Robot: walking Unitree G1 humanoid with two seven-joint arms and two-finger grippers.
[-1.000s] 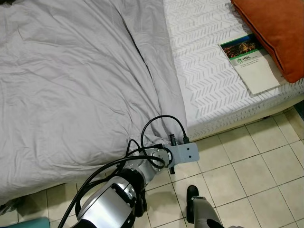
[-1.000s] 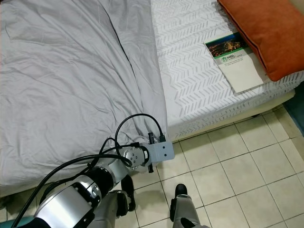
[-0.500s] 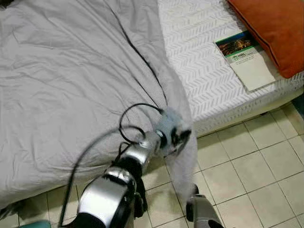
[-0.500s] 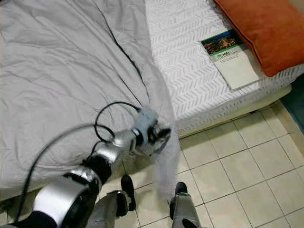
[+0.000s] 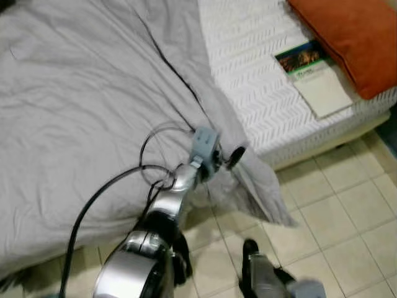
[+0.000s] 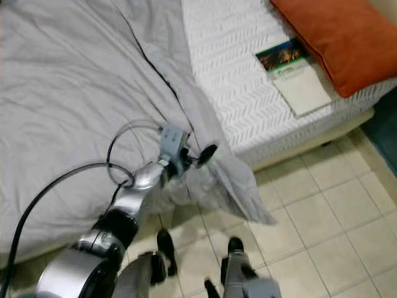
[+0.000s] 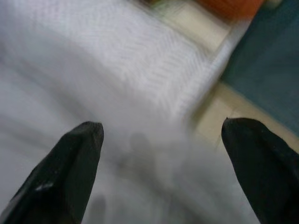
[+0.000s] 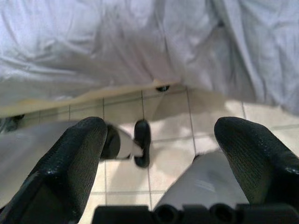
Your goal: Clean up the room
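Note:
A rumpled grey blanket (image 5: 80, 105) covers the left of the bed, and its corner (image 5: 267, 202) fans out past the mattress edge above the tiles. My left gripper (image 5: 228, 159) is raised at that edge, right over the cloth. In the left wrist view its fingers (image 7: 70, 168) stand wide apart, open, with blurred grey cloth under them and nothing pinched. My right gripper (image 8: 159, 158) hangs open low over the floor. A green-and-white book (image 5: 313, 74) lies on the white patterned sheet (image 5: 248, 68) beside an orange pillow (image 5: 353, 37).
Beige tiled floor (image 5: 347, 211) runs along the bed's near side, with my feet (image 5: 248, 248) on it. A dark teal rug (image 5: 391, 130) shows at the right edge. Black cables loop around my left forearm (image 5: 149, 167).
My left arm has swung up from under the bed's edge toward the mattress, carrying the blanket's corner up and out. The corner now spreads rightward over the tiles. The camera has shifted slightly.

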